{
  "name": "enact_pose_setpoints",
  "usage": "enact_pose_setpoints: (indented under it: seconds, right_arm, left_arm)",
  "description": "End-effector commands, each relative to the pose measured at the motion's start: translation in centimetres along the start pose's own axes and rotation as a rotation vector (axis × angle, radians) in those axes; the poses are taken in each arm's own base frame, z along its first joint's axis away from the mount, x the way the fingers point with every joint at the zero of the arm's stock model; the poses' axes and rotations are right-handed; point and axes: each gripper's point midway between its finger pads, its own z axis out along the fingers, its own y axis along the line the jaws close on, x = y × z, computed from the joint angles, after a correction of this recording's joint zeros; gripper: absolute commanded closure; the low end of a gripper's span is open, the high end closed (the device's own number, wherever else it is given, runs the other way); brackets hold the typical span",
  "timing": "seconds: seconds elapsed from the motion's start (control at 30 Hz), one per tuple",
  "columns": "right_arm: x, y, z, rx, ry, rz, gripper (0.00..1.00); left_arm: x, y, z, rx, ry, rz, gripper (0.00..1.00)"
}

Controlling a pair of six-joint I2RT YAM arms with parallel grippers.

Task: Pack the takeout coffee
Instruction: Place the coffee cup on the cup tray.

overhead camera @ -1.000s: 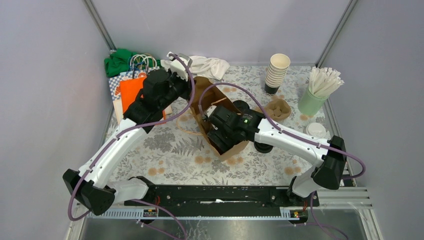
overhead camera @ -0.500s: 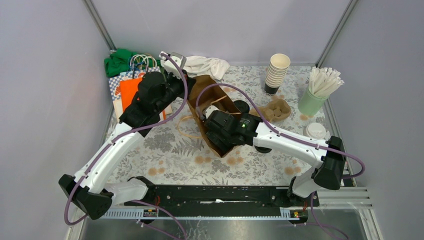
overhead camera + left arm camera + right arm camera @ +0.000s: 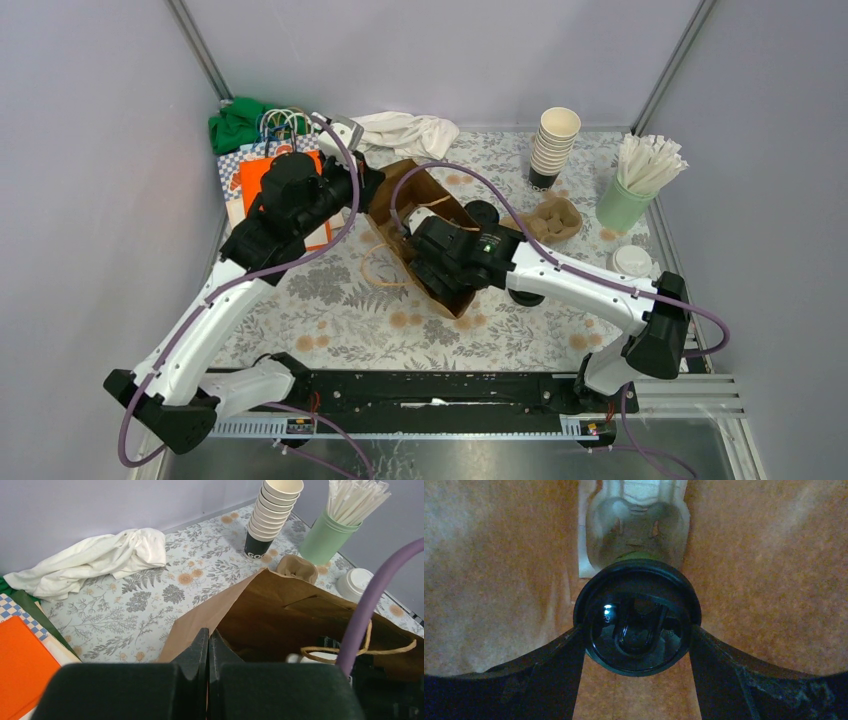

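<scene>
Inside the brown paper bag [image 3: 280,615], near the table's centre, one dark-green coffee cup [image 3: 637,615] with a round black lid sat clamped between the two fingers of the right gripper [image 3: 637,635], one finger pressed on each side of the lid. A pale moulded tray lay past it, at 12 o'clock in the wrist view. The left gripper [image 3: 207,640] was closed tight on the bag's rim at about 10 o'clock, pinching the paper.

Two more black lids showed outside the bag: one [image 3: 486,212] at 2 o'clock, beside a single cardboard cup carrier [image 3: 556,218], the other [image 3: 527,297] at 4 o'clock, half hidden under the right arm.

The table [image 3: 330,300] wore a pale cloth printed with ferns and orange flowers, and plain lilac-grey walls [image 3: 450,50] closed it in on three sides.

Toward 1 o'clock stood one stack of cream cups [image 3: 554,140]. At 2 o'clock stood one pale green cup [image 3: 622,205] full of white sticks. One white lid [image 3: 632,260] lay at 3 o'clock. One white cloth [image 3: 415,130] lay at 12 o'clock. One green cloth [image 3: 235,125] and one flat orange bag [image 3: 258,178] lay at 10 o'clock.
</scene>
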Motion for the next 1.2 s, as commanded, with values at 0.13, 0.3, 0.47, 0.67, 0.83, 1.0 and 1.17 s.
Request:
enact_pose_setpoints:
  seconds: [0.13,0.3,0.47,0.67,0.83,1.0,1.17]
  right_arm:
    - [0.1,0.6,-1.8,-0.073,0.041,0.008,0.80]
    - [0.8,1.2,-2.3,-0.116,0.055,0.018,0.80]
    - [1.4,1.7,-2.0,-0.144,0.080,-0.015,0.80]
    - [1.7,2.8,-2.8,-0.225,0.124,-0.018,0.81]
    - [2.8,3.0,-3.4,-0.240,0.170,0.017,0.80]
    - [1.9,1.9,-2.8,-0.171,0.144,0.007,0.81]
    - [-2.2,0.5,-1.7,-0.071,0.009,0.017,0.83]
  left_arm:
    - [1.4,-1.4,-1.6,0.052,0.049,-0.073,1.00]
    - [3.9,-1.8,-2.3,0.065,0.113,-0.108,1.00]
    - [4.3,-1.4,-1.3,0.049,0.135,-0.102,1.00]
    - [3.4,0.2,-0.1,-0.048,0.099,-0.128,1.00]
    - [1.7,1.0,0.4,-0.076,0.048,-0.066,1.00]
    - [-1.7,1.8,0.8,-0.115,-0.051,-0.012,1.00]
    - [-3.9,1.6,1.2,-0.102,-0.104,0.031,1.00]
